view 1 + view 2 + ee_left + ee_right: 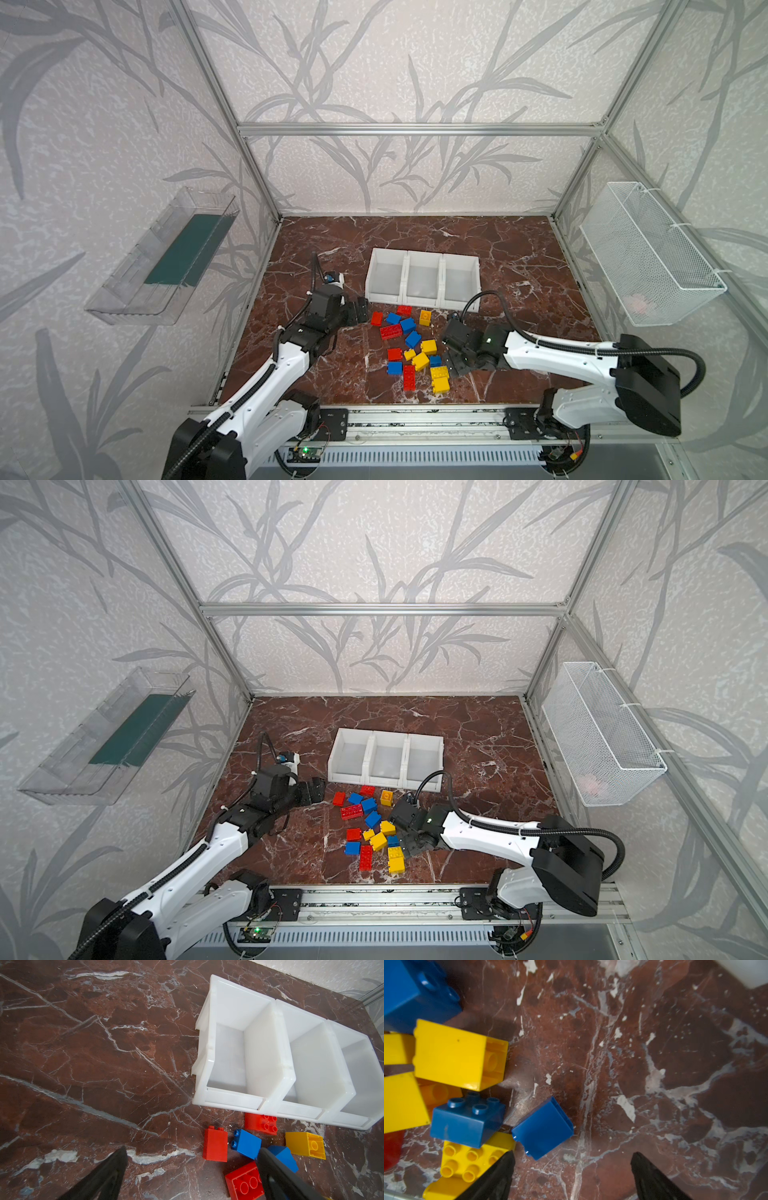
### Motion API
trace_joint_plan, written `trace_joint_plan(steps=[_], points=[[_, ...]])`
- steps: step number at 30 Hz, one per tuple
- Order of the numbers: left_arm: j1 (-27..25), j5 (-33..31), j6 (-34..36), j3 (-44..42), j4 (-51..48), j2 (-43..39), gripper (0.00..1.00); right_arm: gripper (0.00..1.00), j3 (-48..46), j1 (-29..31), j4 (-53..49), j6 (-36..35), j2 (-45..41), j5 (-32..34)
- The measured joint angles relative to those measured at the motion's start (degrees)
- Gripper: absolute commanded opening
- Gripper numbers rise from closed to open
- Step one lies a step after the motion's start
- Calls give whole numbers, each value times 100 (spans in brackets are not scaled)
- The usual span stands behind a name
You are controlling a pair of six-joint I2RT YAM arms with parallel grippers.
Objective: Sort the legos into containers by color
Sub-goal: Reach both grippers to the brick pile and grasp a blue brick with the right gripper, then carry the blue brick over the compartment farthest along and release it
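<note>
Studded plastic legos (412, 338), smooth white containers (406, 266), veined marble tabletop (519, 257)

The white wire mesh basket (665, 249) holds an unidentifiable pale pink blur (638, 303); a red plastic brick (392, 1147) is edge-cropped.

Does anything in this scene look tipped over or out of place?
Nothing looks damaged. Several legos lie tipped, such as a yellow brick on its side, hollow underside showing, near the containers.
</note>
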Motion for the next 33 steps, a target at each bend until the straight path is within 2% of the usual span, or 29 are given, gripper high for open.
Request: trace_joint_plan(steps=[8,17,20,25,33], points=[[-79,63,-85,-7,0,28,99,82,393,63,-83,509,420,249],[-105,144,-118,-9,0,127,99,77,452,68,-72,734,778,291],[-116,151,-129,-9,0,131,99,75,452,61,-79,817,780,295],[-149,153,-192,-9,2,149,99,67,361,-55,-63,964,767,295],[-181,157,-238,-13,2,164,99,60,-216,-525,37,1196,334,247]])
